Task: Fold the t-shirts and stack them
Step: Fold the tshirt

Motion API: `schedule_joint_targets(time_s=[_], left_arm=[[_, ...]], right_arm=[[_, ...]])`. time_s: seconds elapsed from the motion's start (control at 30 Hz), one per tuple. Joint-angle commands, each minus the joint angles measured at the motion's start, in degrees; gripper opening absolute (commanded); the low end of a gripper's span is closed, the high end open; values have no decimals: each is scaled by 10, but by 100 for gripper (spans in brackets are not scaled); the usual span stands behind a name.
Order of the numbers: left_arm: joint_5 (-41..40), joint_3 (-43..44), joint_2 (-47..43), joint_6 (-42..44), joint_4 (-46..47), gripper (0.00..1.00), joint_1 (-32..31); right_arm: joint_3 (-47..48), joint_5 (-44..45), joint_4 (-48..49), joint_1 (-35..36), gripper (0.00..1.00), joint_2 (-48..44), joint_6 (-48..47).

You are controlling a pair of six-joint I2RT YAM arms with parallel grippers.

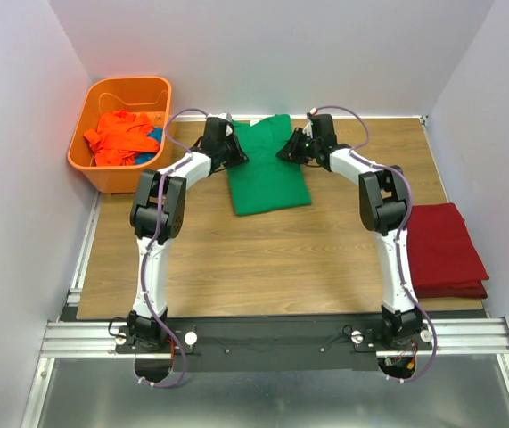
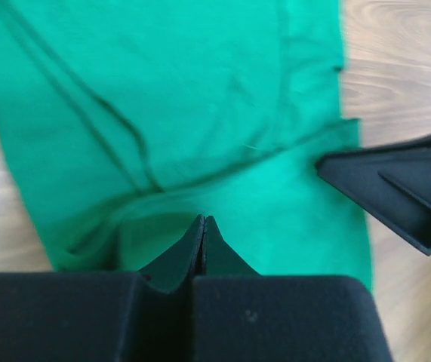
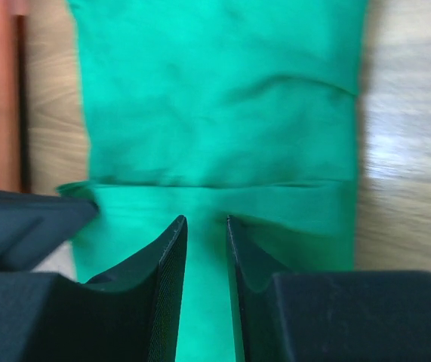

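1. Top external view: a green t-shirt (image 1: 267, 183) is seen lying on the wooden worktop (image 1: 263, 267), folded into a long strip. It lies directly between the left jaws and the right jaws, which are set about halfway along its length, one at each side.
2. In the left wrist view the left jaws are shown closed, with the fingertips (image 2: 200, 234) pressed together and no gap left. Green cloth is spread just beyond and beneath them. Whether any of it is pinched cannot be told.
3. In the right wrist view the right jaws are seen parted by a narrow gap. Green cloth is visible through that gap, but whether it is gripped or merely lying underneath cannot be told.
4. A straight crosswise fold edge is seen in the cloth just ahead of the right jaws.
5. A dark red t-shirt (image 1: 446, 250) is laid folded at the worktop's edge, well apart from the right jaws. It is on their outer side, nearer the arm bases.
6. An orange t-shirt (image 1: 116, 138) is heaped, crumpled, in an orange basket (image 1: 89, 165) near the outer side of the left jaws. A piece of blue cloth (image 1: 154, 135) is tucked beside it.
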Motion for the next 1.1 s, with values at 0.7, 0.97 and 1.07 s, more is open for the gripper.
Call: schedule_joint_targets(time_s=[0.7, 0.97, 1.07], left_arm=[[-38, -144, -43, -32, -32, 0, 12], [-21, -304, -134, -36, 22, 0, -2], [-20, -366, -183, -47, 55, 0, -13]], right_arm=[[-239, 4, 30, -17, 29, -90, 84], [-414, -17, 90, -17, 29, -212, 106], [-485, -29, 115, -17, 29, -260, 122]])
